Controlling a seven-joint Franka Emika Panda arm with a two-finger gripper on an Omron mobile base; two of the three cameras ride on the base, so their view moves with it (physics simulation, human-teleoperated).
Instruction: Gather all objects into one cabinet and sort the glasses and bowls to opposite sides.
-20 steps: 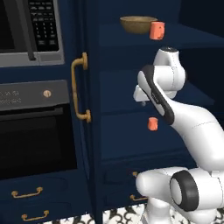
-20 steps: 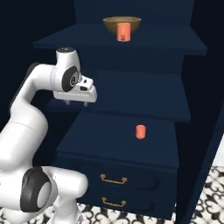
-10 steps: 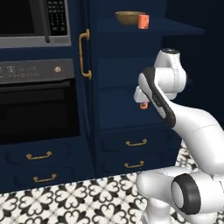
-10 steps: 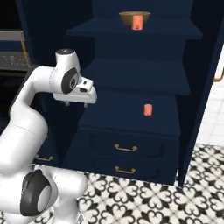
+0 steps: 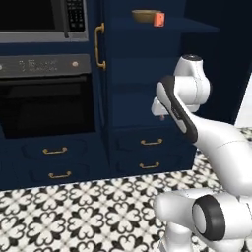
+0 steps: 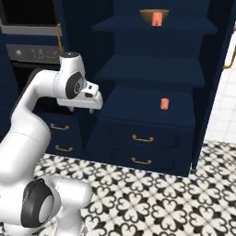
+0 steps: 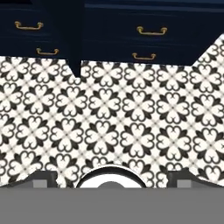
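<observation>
— What had changed since the earlier frame?
— The base had backed away; more patterned floor (image 6: 152, 198) showed, and the cabinet (image 6: 152, 87) stood farther off.
— The end effector (image 6: 80, 109)?
— Jaws spread wide, holding nothing, pointing down above the floor.
— The task items?
— One orange cup (image 6: 164, 103) stood upright on a lower shelf. The bowl (image 5: 144, 15) sat mouth-up on the top shelf, a second orange cup (image 5: 159, 19) just beside it.
</observation>
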